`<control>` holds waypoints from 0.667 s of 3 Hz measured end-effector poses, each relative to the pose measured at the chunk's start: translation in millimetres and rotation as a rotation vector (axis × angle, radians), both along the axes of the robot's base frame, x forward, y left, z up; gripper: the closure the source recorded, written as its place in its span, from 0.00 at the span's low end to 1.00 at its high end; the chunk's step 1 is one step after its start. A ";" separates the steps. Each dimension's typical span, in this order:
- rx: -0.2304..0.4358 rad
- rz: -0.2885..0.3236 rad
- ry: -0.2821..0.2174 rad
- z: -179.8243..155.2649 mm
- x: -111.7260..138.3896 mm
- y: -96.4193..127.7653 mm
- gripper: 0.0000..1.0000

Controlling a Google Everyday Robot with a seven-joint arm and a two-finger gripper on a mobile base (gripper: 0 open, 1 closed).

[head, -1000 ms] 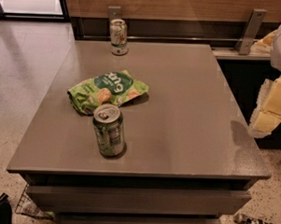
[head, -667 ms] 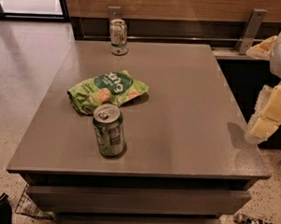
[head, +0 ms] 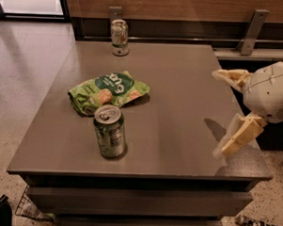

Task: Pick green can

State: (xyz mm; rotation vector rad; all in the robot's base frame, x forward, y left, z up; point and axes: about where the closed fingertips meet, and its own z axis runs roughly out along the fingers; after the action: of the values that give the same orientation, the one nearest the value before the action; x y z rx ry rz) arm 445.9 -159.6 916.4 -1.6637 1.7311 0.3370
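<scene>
The green can (head: pixel 109 131) stands upright near the front left of the grey table (head: pixel 180 88). It has a dark green body, a pale label patch and a silver top with a pull-tab. My gripper (head: pixel 228 111) hangs over the table's right edge, well to the right of the can. Its two cream fingers are spread wide apart, one at the top (head: pixel 227 77) and one lower down (head: pixel 239 136), with nothing between them.
A flat light-green snack bag (head: pixel 107 91) lies just behind the green can. A paler whitish-green can (head: pixel 120 37) stands at the table's far edge. A wood-panelled wall with metal brackets (head: pixel 252 30) runs behind. A wire object (head: pixel 31 206) lies on the floor at lower left.
My gripper has moved left, from beyond the table's right side to over its right edge. The cans and bag have not moved.
</scene>
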 end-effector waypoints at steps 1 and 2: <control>0.300 0.194 -0.022 -1.8 10.2 62.1 0.00; 0.452 0.279 0.021 15.9 3.6 106.2 0.00</control>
State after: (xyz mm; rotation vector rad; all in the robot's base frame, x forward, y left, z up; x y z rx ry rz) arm 449.6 -53.4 932.4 -1.5583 1.3092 0.8131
